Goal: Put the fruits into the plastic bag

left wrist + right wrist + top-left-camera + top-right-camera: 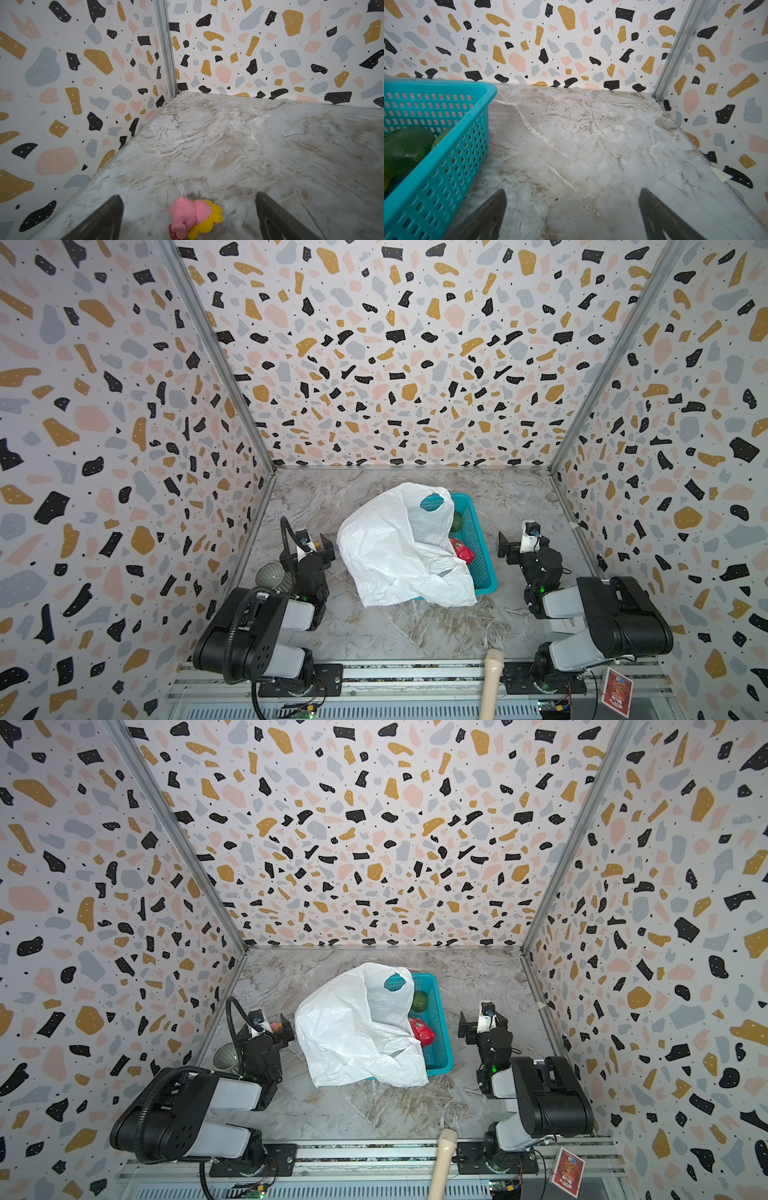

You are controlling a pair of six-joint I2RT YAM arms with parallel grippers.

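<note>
Nearest the camera, a metal rail point(415, 674) carries both arm bases. A beige stick point(492, 680) lies across it, and a red card point(617, 693) hangs at its right end. Beyond it, the near strip of the marble worktop point(415, 635) lies bare between the arms.

A grey cup point(270, 574) stands by the left wall, just beside the left arm. The left gripper point(323, 548) is released, its fingers spread wide. In the left wrist view a pink and yellow toy point(193, 218) lies on the worktop between the fingers of this gripper point(188, 197) and touches neither. The right gripper point(508, 546) is released too and grasps nothing. In the right wrist view only bare worktop shows between its point(573, 192) fingers.

Between the two grippers, mid-worktop, the white bag point(395, 547) lies crumpled. Its left part rests on the worktop and the rest drapes over the left part of a teal basket point(484, 556); an oval cut-out in the bag shows the mesh behind. A red fruit point(462, 551) lies in the uncovered strip of the basket, tucked against the bag's edge. Farther back in the basket lies a green fruit point(457, 521), also seen from the right wrist point(406, 147). Any other fruits are hidden.

Speckled walls point(395, 364) close the back and sides.
</note>
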